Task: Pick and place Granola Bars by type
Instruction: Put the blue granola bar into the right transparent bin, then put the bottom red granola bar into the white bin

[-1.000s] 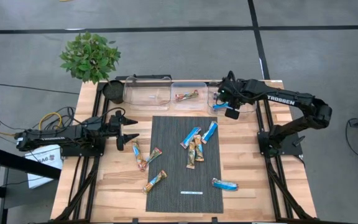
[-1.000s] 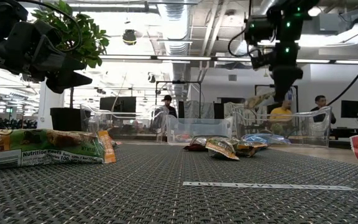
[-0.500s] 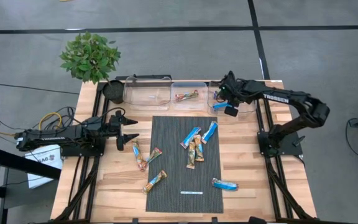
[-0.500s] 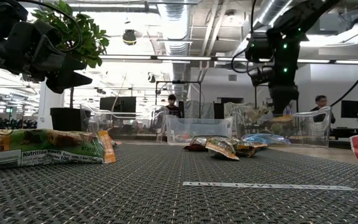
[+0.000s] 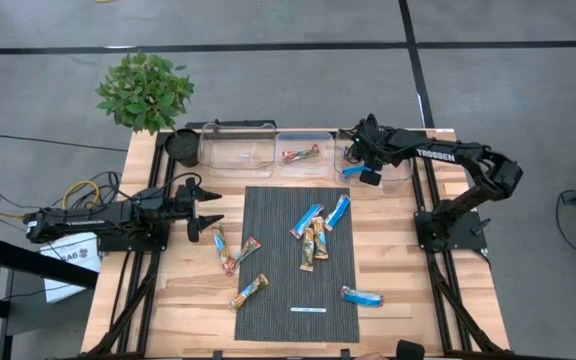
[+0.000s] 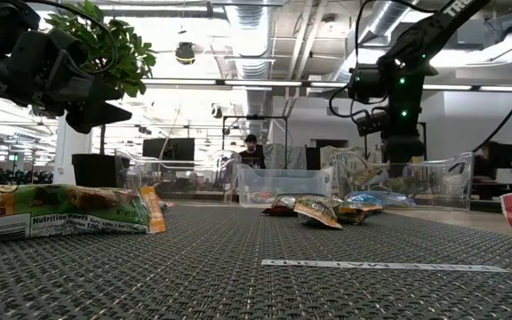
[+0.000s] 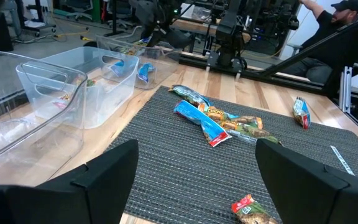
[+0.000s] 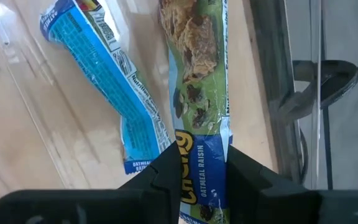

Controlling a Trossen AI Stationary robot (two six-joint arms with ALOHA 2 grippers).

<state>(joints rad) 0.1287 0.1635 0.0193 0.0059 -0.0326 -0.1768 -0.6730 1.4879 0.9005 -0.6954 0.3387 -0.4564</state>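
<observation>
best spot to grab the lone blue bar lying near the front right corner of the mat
Take the lone blue bar across its narrow width near the middle, coming straight down from above. It lies flat across the mat's right edge with its long axis running left to right and nothing touching it, so the pincer's fingers should probably straddle its long sides, not the crimped ends.

A robotics lab or workshop is showing here: exposed ceiling ducts are running overhead, monitors are sitting on benches behind the wooden table, and a person is working at a workstation.
</observation>
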